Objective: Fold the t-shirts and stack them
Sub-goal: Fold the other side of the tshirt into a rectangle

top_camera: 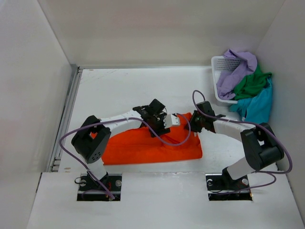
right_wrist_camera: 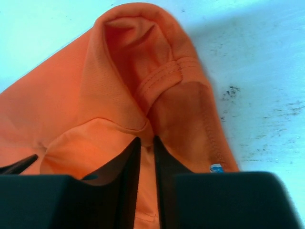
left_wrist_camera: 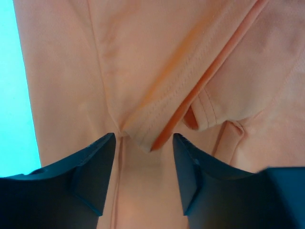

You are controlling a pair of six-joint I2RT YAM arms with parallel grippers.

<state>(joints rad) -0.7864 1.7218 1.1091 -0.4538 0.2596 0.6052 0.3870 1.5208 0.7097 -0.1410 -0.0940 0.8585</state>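
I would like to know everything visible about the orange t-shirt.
The orange t-shirt is bright, soft cloth with stitched hems, lying partly folded and wrinkled on the white table, near the arms. The right gripper pinches a raised fold at the shirt's right end; the left gripper holds its fingers open around a hem fold.

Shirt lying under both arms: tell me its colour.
The shirt is bright orange, clearest in the top external view.
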